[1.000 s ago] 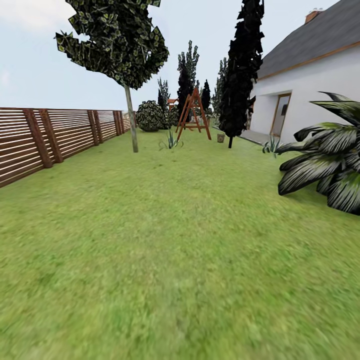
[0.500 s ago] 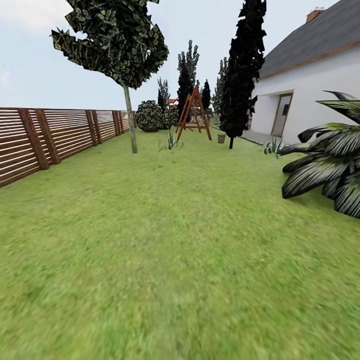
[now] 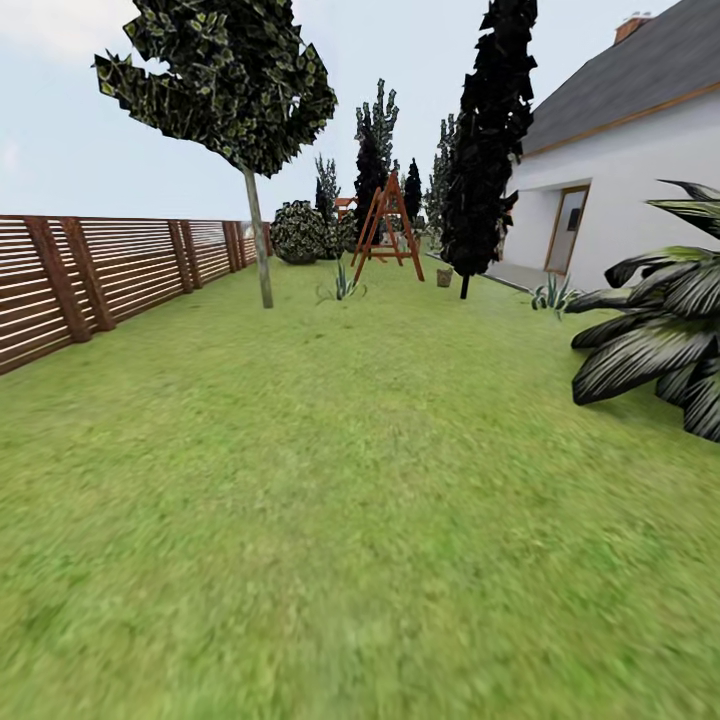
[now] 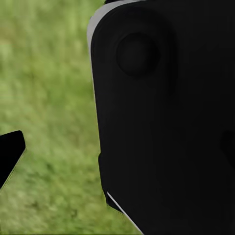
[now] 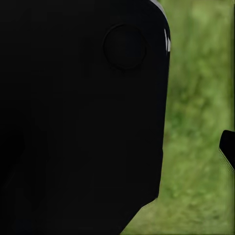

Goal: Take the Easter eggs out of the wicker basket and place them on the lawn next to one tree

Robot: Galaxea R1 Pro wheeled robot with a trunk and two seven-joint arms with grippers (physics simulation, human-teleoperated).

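We look down a long lawn [image 3: 330, 480] in the garden, with a slatted fence [image 3: 110, 275] running along our left and a white house [image 3: 620, 170] on our right. A thin-trunked tree [image 3: 258, 240] stands near the fence, a narrow black cypress [image 3: 490, 150] rises close to the house, and a red-brown swing frame [image 3: 387, 228] sits between them farther back. A big striped-leaf plant [image 3: 660, 330] spreads over the grass at the right edge. A small brownish object [image 3: 444, 277] lies on the grass just beside the cypress; it is too small to tell whether it is the basket, and we make out no eggs.

Both wrist views give us dark robot housing over blurred grass. In the left one a dark tip [image 4: 9, 152] juts in at the edge, and in the right one a similar tip [image 5: 227, 147] shows, but we cannot tell how either gripper stands, nor whether either carries anything.

We judge that we are in the travelling step, searching for the basket. The next move calls for driving on towards that brown object until it can be identified, then stopping within arm's reach.
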